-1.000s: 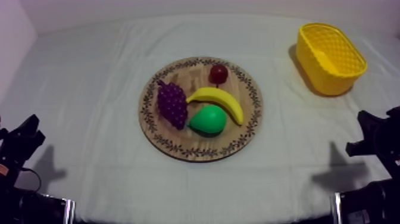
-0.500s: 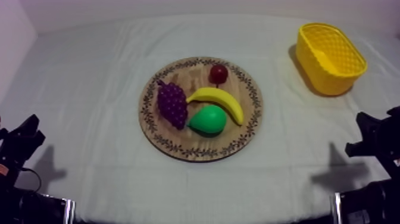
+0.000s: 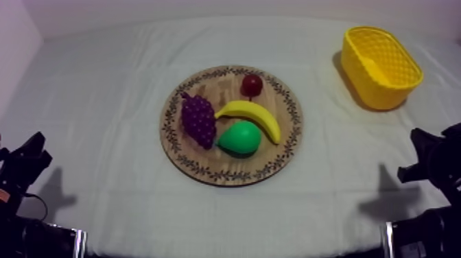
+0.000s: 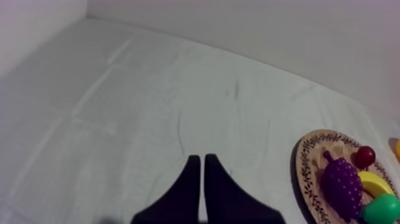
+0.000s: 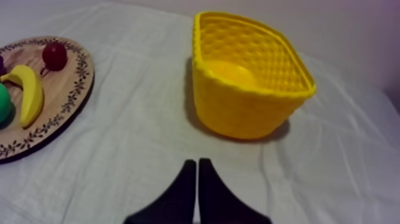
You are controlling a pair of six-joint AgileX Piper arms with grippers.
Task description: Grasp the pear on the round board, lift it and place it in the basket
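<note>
On the wooden board (image 3: 226, 176): pear (image 3: 240, 138) lay just beside the banana (image 3: 250, 113).
Yellow basket (image 3: 381, 65): stood well apart, holding nothing.
Left gripper (image 4: 199, 179): closed, empty.
Right gripper (image 5: 196, 179): closed, empty.
Progress: none; grasp and transfer remained.

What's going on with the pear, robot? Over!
Left hand and right hand shut, holding nothing. Pear on the board, close between grapes and banana. Basket at my right, nothing on the cloth between.
</note>
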